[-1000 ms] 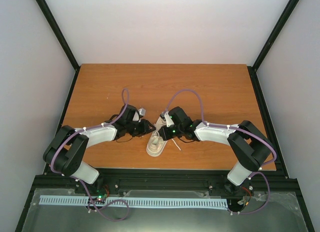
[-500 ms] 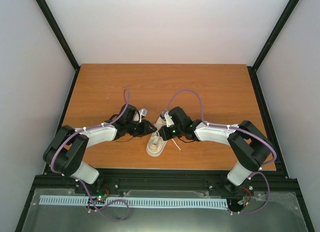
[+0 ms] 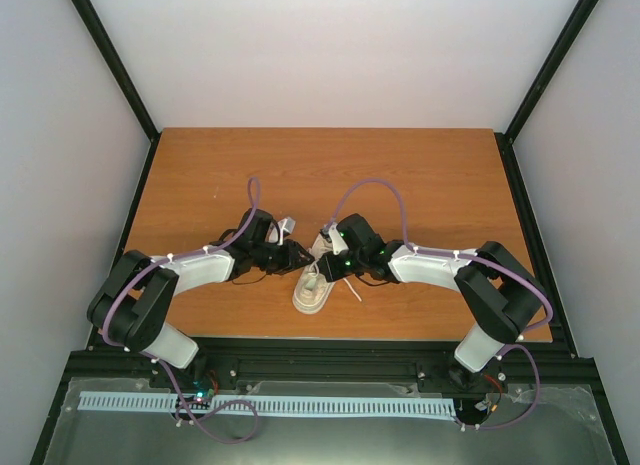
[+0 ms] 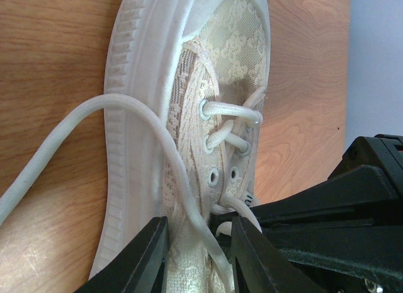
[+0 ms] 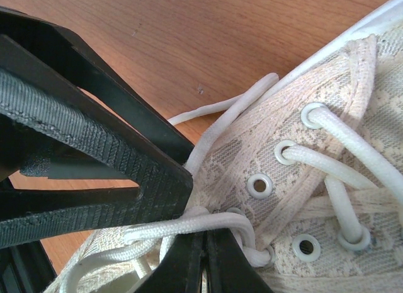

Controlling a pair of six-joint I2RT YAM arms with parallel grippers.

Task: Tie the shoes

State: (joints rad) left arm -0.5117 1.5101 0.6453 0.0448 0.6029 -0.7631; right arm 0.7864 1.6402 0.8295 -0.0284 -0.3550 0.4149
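Observation:
The cream-beige sneaker (image 3: pixel 311 293) lies on the wooden table (image 3: pixel 420 175) between both arms. My left gripper (image 3: pixel 303 256) is at its left side, open. In the left wrist view its jaws (image 4: pixel 198 225) straddle a white lace (image 4: pixel 126 104) that runs over the shoe's side (image 4: pixel 233 47). My right gripper (image 3: pixel 322 268) is at the shoe's lacing. In the right wrist view it (image 5: pixel 204 237) is shut, with a lace (image 5: pixel 189 225) lying across its tips beside the eyelets (image 5: pixel 259 184). I cannot tell if that lace is pinched.
A loose lace end (image 3: pixel 352 290) trails on the table right of the shoe. The two grippers nearly touch over the shoe; the left fingers (image 5: pixel 94 148) fill the left of the right wrist view. Black frame rails (image 3: pixel 300 350) run along the near edge.
My left gripper has edged slightly right, closer to the shoe. The right gripper and the shoe have not visibly moved.

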